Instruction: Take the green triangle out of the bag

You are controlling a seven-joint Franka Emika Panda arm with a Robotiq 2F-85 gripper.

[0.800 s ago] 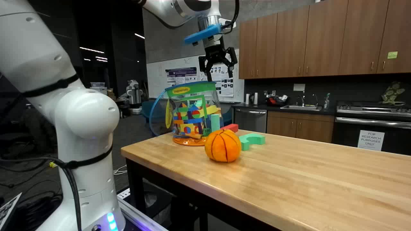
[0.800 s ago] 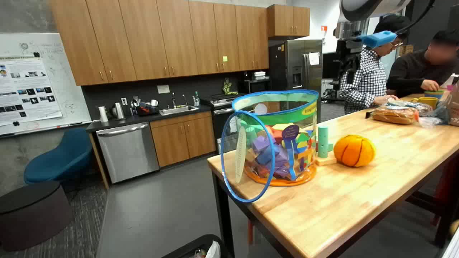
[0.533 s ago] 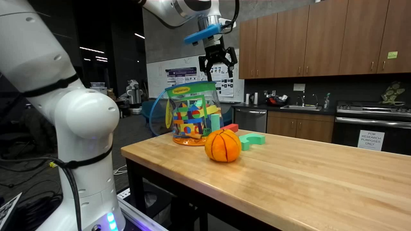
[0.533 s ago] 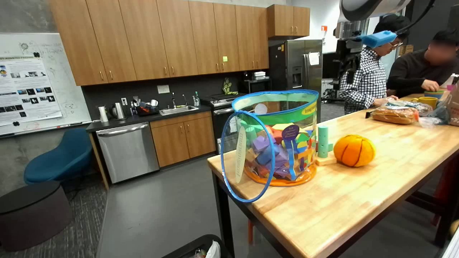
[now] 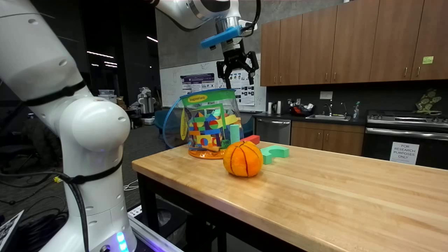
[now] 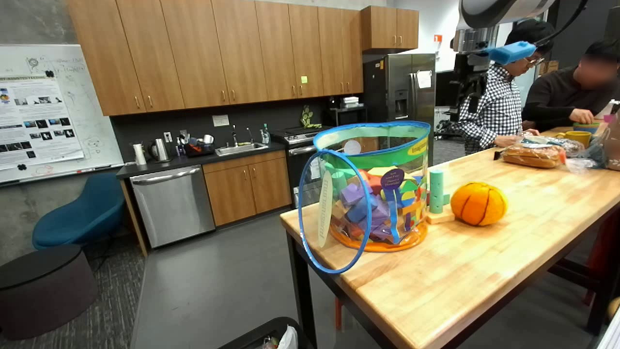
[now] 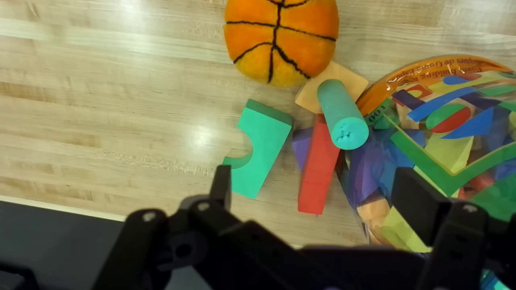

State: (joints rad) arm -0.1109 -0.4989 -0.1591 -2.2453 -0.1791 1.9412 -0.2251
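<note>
Crowding the bag point(image 5: 218, 95): ball point(image 7: 282, 42), cylinder point(image 7: 338, 108), red block point(image 7: 317, 171)

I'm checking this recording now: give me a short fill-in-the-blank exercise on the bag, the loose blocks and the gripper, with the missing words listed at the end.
At its bottom, the bag is edged in ____.
In an exterior view, the upright teal block beside it is shaped like a ____.
Of the red block and the notched green block, the one nearer the bag in the wrist view is the ____ one.
The gripper, holding nothing, is ____ rather than shut.

Missing words: orange; cylinder; red; open.
</note>
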